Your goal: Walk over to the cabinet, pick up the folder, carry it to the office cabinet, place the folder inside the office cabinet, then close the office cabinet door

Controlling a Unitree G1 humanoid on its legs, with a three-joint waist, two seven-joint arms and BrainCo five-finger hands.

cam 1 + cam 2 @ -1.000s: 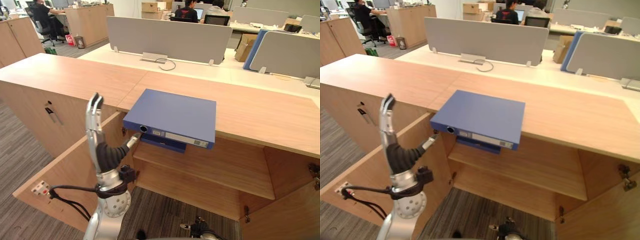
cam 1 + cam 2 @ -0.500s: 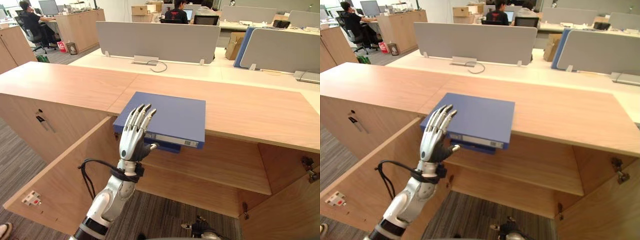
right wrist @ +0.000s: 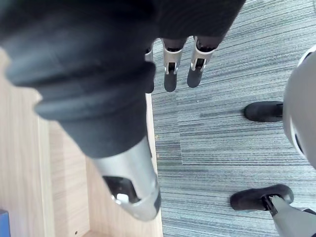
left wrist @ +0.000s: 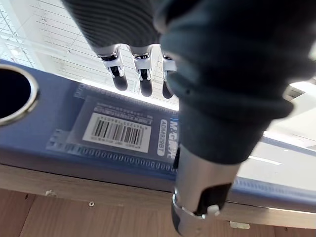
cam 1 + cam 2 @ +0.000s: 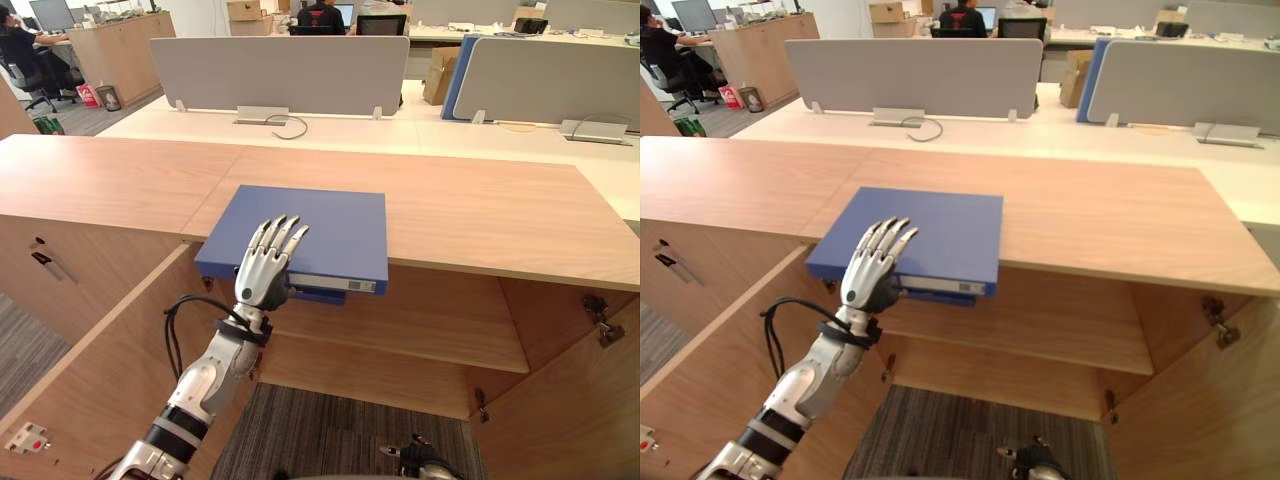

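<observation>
A blue folder (image 5: 320,225) lies flat on the wooden cabinet top (image 5: 480,210), its labelled spine (image 4: 59,128) jutting out past the front edge. My left hand (image 5: 262,272) is open at the folder's near left corner. Its straight fingers (image 4: 140,74) reach over the folder's top, and the thumb (image 4: 197,197) hangs in front of and below the spine. I cannot tell whether the fingers touch the cover. My right hand (image 3: 98,89) hangs low beside a wooden panel, fingers (image 3: 170,74) relaxed and pointing at the carpet, holding nothing.
Below the folder the cabinet stands open, with a shelf (image 5: 420,330) inside. Its left door (image 5: 100,370) and right door (image 5: 590,400) swing out towards me. Grey desk dividers (image 5: 290,70) and seated people are behind. My base's black wheels (image 3: 261,111) stand on the carpet.
My left hand came down from beside the left door, turned palm down and reached forward over the folder's near corner. The camera came closer to the cabinet.
</observation>
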